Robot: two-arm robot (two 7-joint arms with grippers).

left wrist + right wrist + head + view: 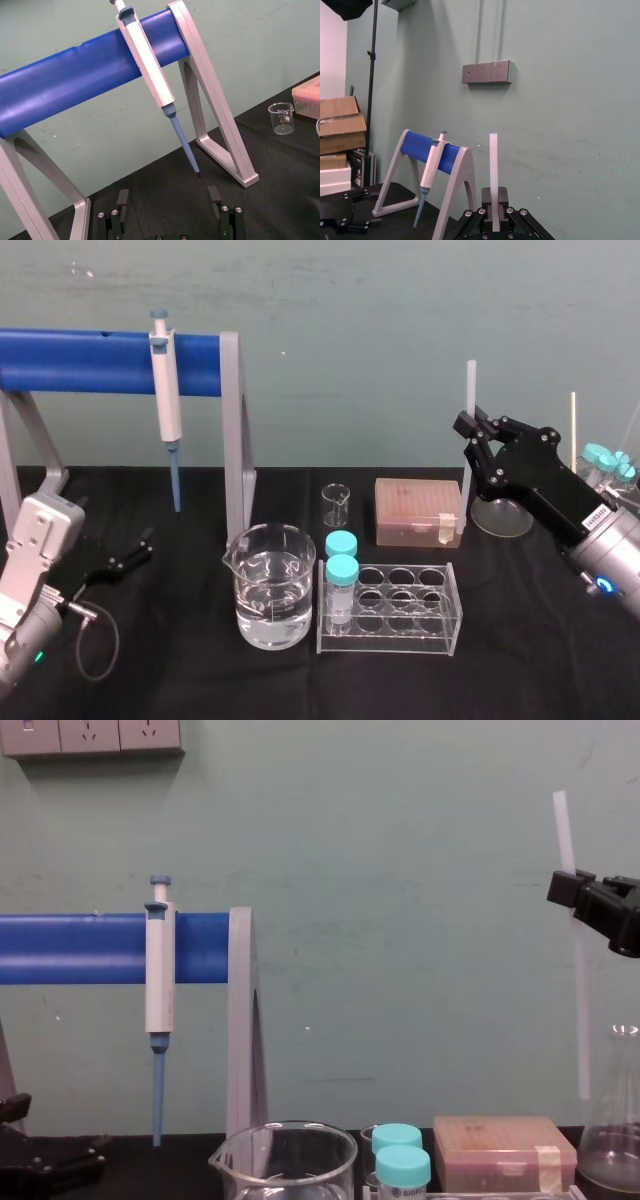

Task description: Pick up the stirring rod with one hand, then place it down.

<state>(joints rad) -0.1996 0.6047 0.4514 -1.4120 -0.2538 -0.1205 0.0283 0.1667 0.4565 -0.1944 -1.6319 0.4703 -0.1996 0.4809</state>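
The stirring rod (471,385) is a thin translucent-white stick held upright at the table's right, above the black cloth. My right gripper (470,430) is shut on it partway down its length. In the chest view the rod (567,830) rises above the gripper (575,890) and its lower end hangs beside a conical flask (615,1130). The right wrist view shows the rod (493,165) standing straight up out of the closed gripper (493,222). My left gripper (168,200) rests open low at the table's left (120,562), with nothing in it.
A pipette (165,400) hangs on a blue-barred stand (80,362) at the back left. A beaker of water (268,585), a small empty beaker (336,504), a clear tube rack (400,610) with two blue-capped vials and a pinkish box (418,510) fill the middle.
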